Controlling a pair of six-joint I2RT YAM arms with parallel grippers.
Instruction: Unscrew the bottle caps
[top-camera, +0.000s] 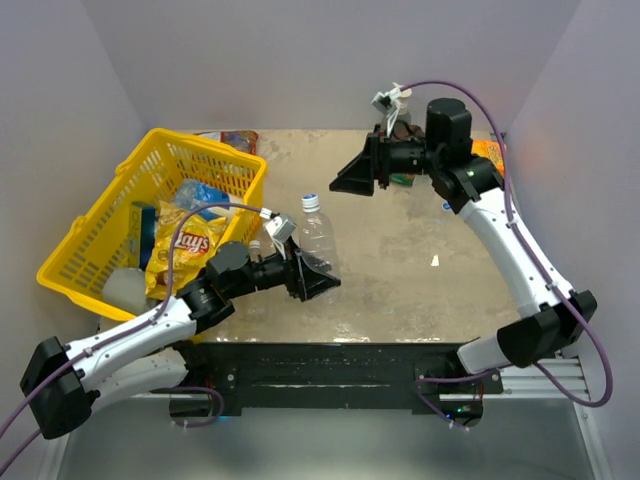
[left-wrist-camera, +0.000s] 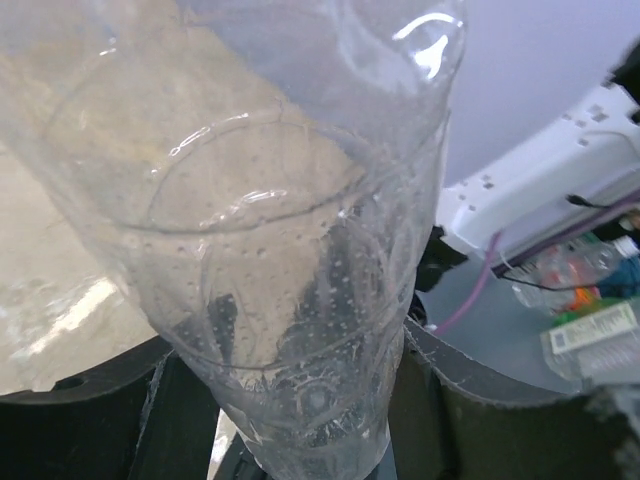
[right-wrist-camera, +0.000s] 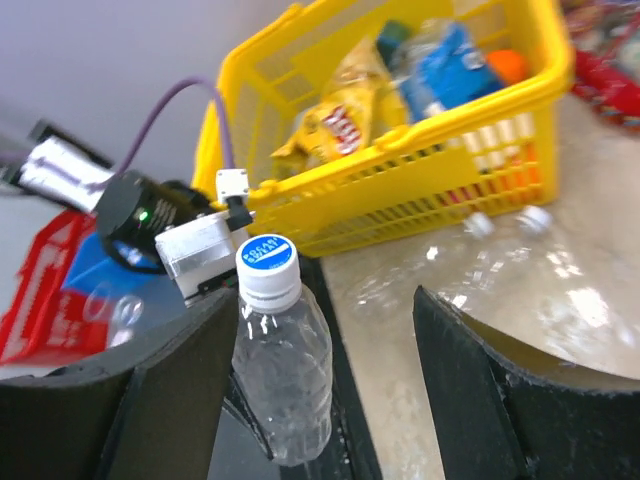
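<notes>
A clear ribbed bottle (top-camera: 316, 238) is held in the air over the table's front middle, with its white and blue cap (top-camera: 311, 202) on the neck. My left gripper (top-camera: 315, 282) is shut on the bottle's base, and the bottle (left-wrist-camera: 290, 300) fills the left wrist view between the jaws of that gripper (left-wrist-camera: 300, 420). My right gripper (top-camera: 345, 183) hangs open above and behind the bottle, apart from the cap. In the right wrist view the cap (right-wrist-camera: 268, 258) and bottle (right-wrist-camera: 285, 380) show below, near the left finger of my open gripper (right-wrist-camera: 322, 300). Two more clear capped bottles (right-wrist-camera: 520, 265) lie beside the basket.
A yellow basket (top-camera: 110, 235) with a chips bag (top-camera: 190, 245) and other packets stands at the left. An orange packet (top-camera: 488, 152) lies at the back right and a red one (top-camera: 235, 140) behind the basket. A small white scrap (top-camera: 435, 260) lies right of centre.
</notes>
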